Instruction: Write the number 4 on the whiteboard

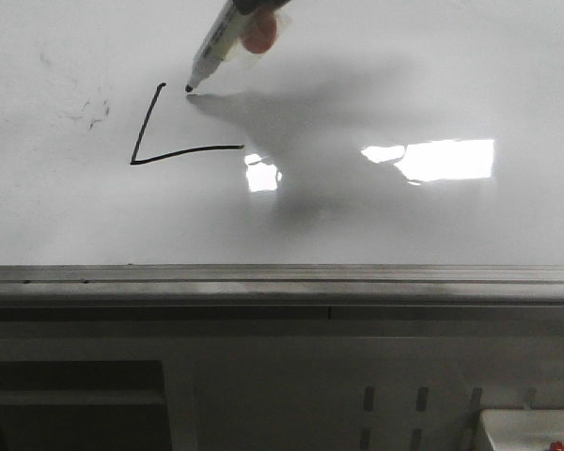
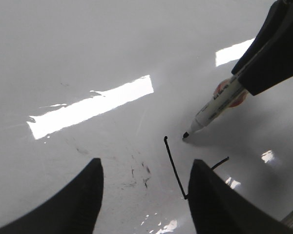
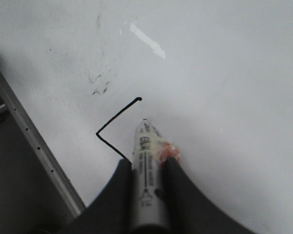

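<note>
The whiteboard [image 1: 404, 75] fills the front view, with its grey metal rim [image 1: 282, 274] along the near edge. On it stand two joined black strokes of the number 4 [image 1: 146, 127]: a slanted stroke and a horizontal bar. My right gripper [image 3: 147, 162] is shut on a white marker [image 1: 221, 42]. The marker's black tip hovers close over the board just right of the top of the slanted stroke. The strokes also show in the right wrist view [image 3: 118, 115] and the left wrist view [image 2: 175, 166]. My left gripper [image 2: 146, 163] is open and empty, hovering over the board beside the strokes.
Faint grey smudges [image 1: 89, 111] lie left of the strokes. A bright light reflection [image 1: 442, 160] sits on the board to the right. Below the rim is a grey frame, with a white box [image 1: 531, 430] at the lower right.
</note>
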Controlling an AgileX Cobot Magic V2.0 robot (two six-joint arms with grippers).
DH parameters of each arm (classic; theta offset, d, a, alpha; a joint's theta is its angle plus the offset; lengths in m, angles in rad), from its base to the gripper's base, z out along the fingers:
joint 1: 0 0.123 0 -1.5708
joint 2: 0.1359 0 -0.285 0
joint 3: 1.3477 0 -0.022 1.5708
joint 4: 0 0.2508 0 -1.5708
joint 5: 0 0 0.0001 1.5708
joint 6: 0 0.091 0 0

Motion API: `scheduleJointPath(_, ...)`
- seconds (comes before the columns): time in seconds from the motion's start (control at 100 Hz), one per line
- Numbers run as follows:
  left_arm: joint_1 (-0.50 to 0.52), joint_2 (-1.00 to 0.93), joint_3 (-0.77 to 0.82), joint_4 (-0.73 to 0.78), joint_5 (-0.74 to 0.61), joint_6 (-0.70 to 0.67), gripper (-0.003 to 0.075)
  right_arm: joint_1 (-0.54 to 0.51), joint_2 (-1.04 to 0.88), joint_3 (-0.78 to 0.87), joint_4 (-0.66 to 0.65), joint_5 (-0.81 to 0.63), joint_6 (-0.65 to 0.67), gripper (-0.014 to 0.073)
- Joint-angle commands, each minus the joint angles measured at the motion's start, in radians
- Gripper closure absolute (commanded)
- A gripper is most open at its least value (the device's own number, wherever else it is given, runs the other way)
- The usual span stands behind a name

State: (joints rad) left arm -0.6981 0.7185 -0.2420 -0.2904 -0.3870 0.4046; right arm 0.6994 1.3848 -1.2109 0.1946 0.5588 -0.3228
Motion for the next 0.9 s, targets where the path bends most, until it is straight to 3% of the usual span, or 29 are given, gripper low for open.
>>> scheduleJointPath(0.0, -0.003, -0.003, -0.026, -0.002, -0.083, 0.003, 0.0355, -0.005, -0.019, -0.033, -0.002, -0.060, -0.013, 0.0658)
scheduleJointPath(0.28, -0.003, -0.003, -0.026, -0.002, -0.101, 0.003, 0.0355, 0.030, -0.018, 0.014, 0.020, 0.042, -0.012, 0.0658)
scheduleJointPath(0.59, -0.003, -0.003, -0.026, 0.007, -0.098, 0.032, 0.0355, 0.071, -0.025, 0.097, 0.051, -0.022, -0.012, 0.0658)
scheduleJointPath(0.81, -0.061, 0.018, -0.026, 0.340, 0.011, 0.015, 0.0355, 0.156, -0.070, 0.044, 0.053, 0.008, -0.012, 0.0658)
scheduleJointPath(0.89, -0.111, 0.059, -0.026, 0.358, 0.013, 0.015, 0.0355, 0.191, -0.070, 0.024, 0.053, 0.018, -0.012, 0.0658)
